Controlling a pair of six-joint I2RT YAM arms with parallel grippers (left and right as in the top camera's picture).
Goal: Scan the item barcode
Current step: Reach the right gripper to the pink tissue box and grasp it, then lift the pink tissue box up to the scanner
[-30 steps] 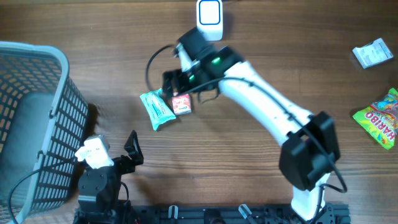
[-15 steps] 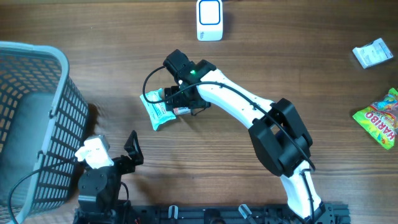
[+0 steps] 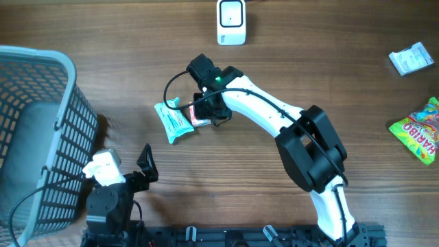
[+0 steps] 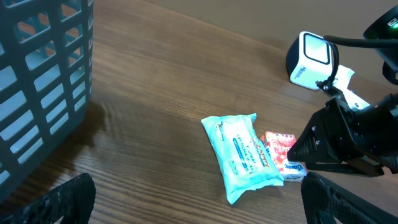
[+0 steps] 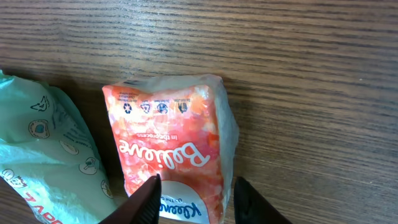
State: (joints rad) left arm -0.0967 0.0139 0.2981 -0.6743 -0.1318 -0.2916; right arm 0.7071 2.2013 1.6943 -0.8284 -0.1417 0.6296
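One orange-red packet (image 5: 168, 155), white script lettering, slightly crinkled.

A grey basket (image 3: 60, 144) stands at the left of the wooden table (image 3: 226, 178), a teal packet (image 3: 173, 121) lies mid-table, and a sweets bag (image 3: 420, 132) and white packet (image 3: 411, 58) lie far right.

The right gripper (image 3: 205, 111) was down over a small red packet (image 3: 199, 121) that lay touching a blue-green packet (image 3: 173, 122) on the wooden table (image 3: 137, 62). A white scanner (image 3: 231, 22) stood at the far edge, and a grey basket (image 3: 65, 113) sat on the left. A candy bag (image 3: 419, 132) and a white packet (image 3: 411, 58) lay far off on the right.
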